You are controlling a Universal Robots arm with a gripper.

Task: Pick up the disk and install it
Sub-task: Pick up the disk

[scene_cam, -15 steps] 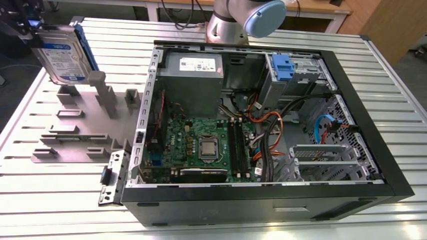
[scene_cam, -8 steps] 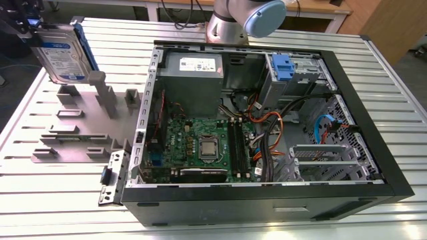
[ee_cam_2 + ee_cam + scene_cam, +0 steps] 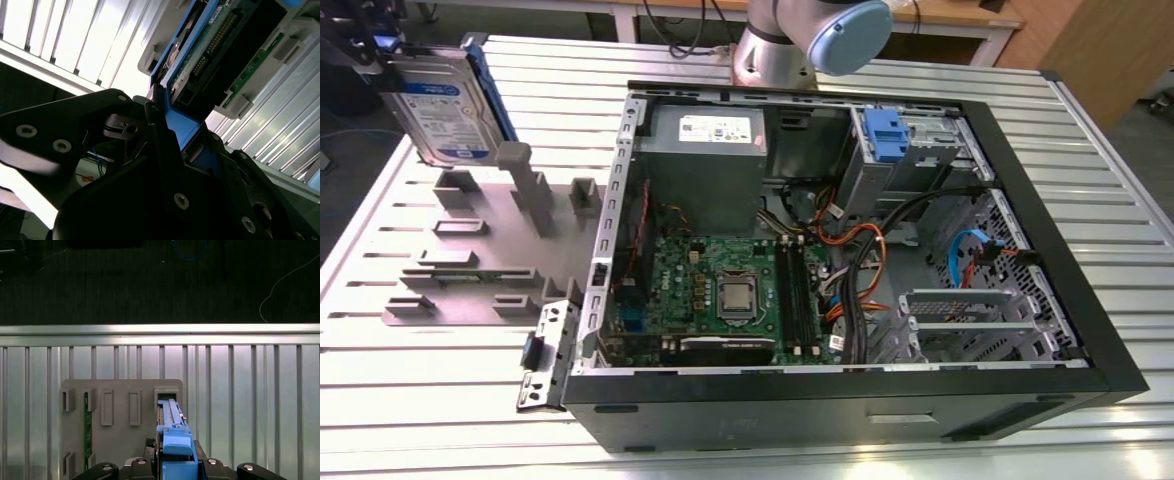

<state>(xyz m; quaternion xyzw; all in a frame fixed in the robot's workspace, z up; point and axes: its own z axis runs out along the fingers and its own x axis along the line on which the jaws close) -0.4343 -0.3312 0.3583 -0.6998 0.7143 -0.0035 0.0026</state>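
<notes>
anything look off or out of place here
Nothing looks damaged or spilled. The disk hangs upright in the air above the grey holder plate, with the gripper clamped on its blue frame, beside the open computer case.

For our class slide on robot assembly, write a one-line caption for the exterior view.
The gripper holds the disk upright above the grey parts holder, beside the open computer case.

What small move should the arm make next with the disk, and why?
Probably carry it level toward the exterior view's right. The tool grips the disk by its blue frame, and the disk appears to hang clear above the grey holder plate. The open computer case, with its drive bay, lies on that side.
</notes>
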